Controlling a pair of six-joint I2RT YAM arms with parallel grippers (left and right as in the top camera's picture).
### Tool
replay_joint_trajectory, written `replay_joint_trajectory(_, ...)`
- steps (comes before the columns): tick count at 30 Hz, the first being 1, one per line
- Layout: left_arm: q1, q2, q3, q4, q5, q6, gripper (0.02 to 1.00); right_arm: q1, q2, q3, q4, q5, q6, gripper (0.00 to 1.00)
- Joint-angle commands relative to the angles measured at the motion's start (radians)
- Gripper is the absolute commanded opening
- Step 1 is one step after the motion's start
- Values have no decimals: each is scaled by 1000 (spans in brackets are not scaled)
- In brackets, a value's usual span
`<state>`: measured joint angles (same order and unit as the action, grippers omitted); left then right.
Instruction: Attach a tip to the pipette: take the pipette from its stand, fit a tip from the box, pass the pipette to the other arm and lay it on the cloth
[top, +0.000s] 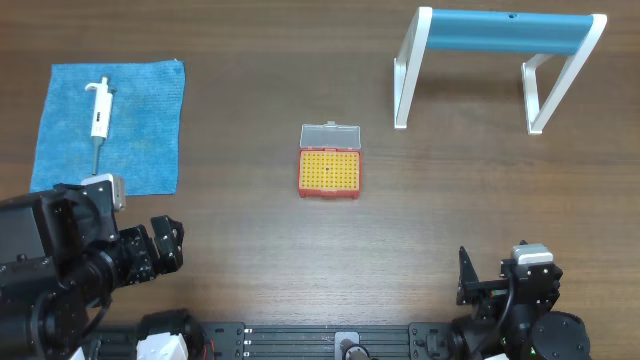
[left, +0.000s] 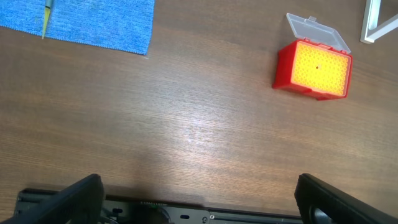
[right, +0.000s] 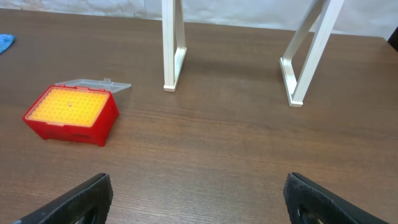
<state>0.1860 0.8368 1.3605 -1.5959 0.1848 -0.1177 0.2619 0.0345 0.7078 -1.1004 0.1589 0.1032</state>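
Now I see the pipette (top: 99, 110) lying on the blue cloth (top: 150, 120) at the far left of the worktop (top: 250, 80). Its white body points away from me and its thin tip end points toward the near edge of the cloth. In the left wrist view, the yellow tip (left: 46, 17) rests on the cloth (left: 106, 22).

The left pincer (left: 199, 205) hangs high over bare wood at the near left, just beside the near edge of the cloth. Its fingers (left: 68, 199) are spread wide and grip nothing. The right pincer (right: 199, 202) sits at the near right, close to its base. Its fingers (right: 74, 202) are likewise spread, with nothing between them.

The tip box (top: 329, 172) stands alone near the middle of the worktop, well apart from both pincers. It is red, with a yellow grid of tips, and its clear lid is folded back on the far side. One dark spot shows near the middle of the grid.

The stand (top: 500, 35), with white legs under a blue bar, stands at the far right.
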Motion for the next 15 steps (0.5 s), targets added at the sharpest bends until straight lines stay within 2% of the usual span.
replay_joint_trajectory(1,-5,-54,-43,36,-52,2,989,1,8,-4,1,10,12,899)
replay_joint_trajectory(5,-53,-189,-194,352,-31,-9,989,1,8,-4,1,10,12,897)
replay_joint_trajectory(10,-121,-498,-660,1124,-68,-9,989,1,8,-4,1,10,12,897)
replay_joint_trajectory(13,-121,-668,-932,1490,-68,-9,991,1,8,-4,1,10,12,897)
replay_joint_trajectory(15,-121,-752,-1053,1617,-68,-9,989,1,8,-4,1,10,12,897)
